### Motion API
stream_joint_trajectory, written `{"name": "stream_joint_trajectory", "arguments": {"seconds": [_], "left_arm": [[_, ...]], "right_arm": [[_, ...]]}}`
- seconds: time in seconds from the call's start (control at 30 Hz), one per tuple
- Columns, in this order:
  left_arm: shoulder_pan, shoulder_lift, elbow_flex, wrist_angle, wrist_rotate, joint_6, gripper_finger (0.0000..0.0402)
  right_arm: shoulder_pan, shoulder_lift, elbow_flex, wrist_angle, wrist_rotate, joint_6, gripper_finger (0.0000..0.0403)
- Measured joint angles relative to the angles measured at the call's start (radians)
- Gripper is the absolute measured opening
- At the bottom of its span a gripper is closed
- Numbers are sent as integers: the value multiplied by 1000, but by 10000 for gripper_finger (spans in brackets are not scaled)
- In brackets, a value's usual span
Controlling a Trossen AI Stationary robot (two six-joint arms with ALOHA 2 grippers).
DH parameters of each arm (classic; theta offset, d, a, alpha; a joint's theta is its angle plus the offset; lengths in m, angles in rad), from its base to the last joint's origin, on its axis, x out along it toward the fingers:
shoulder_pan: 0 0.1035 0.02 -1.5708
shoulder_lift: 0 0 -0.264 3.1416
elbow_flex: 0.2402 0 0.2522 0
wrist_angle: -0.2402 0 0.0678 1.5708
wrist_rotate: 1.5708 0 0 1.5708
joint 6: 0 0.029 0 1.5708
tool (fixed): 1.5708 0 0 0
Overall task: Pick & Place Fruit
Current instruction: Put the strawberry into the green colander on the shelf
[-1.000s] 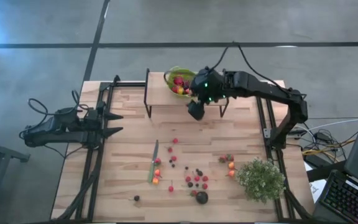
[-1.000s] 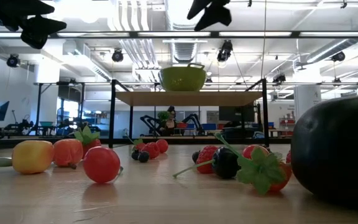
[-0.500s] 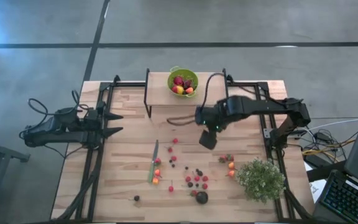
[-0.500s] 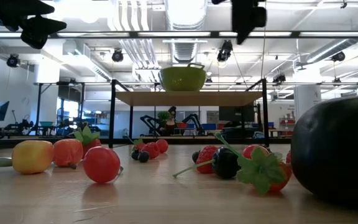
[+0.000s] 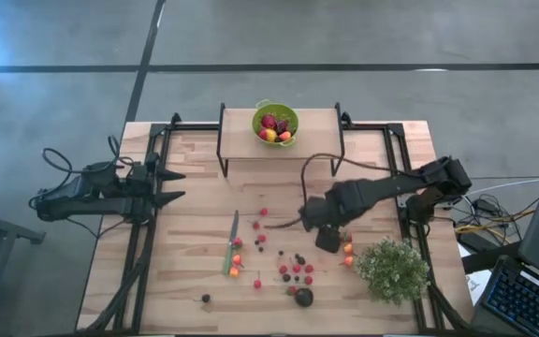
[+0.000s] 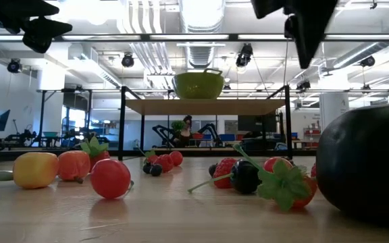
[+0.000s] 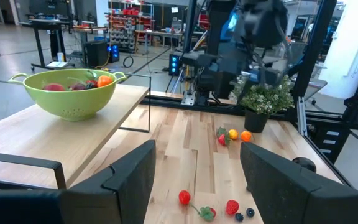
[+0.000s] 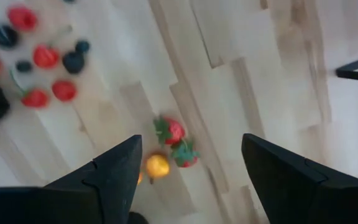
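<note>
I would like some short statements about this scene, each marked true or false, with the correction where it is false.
1. The green bowl stands on the raised shelf and holds fruit. True.
2. The right gripper hangs over the bowl. False: it is above the table near the strawberries and the small plant.
3. The right gripper's fingers are apart with nothing between them. True.
4. The knife lies inside the bowl. False: it lies on the table among the loose fruit.
5. The left gripper holds a red berry. False: it waits open and empty at the table's left edge.
</note>
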Motion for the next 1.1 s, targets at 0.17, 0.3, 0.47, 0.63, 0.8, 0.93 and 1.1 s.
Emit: {"name": "stream_joint_trajectory", "arguments": {"seconds": [0.17,0.3,0.47,0.63,0.8,0.93,1.1], "left_arm": [[0,0,0,0,0,0,241],[0,0,0,0,0,0,241],[0,0,0,0,0,0,241],[0,0,0,0,0,0,241],[0,0,0,0,0,0,241],[0,0,0,0,0,0,241],[0,0,0,0,0,0,241]], "right_arm": [[75,-1,-49,2,12,-56,274],[115,-2,-81,4,13,-67,261],[142,1,-131,4,14,-203,241],[143,2,-195,76,12,-490,222],[143,2,-251,236,12,-578,205],[145,2,-288,317,11,-610,193],[145,3,-339,357,9,-613,179]]}}
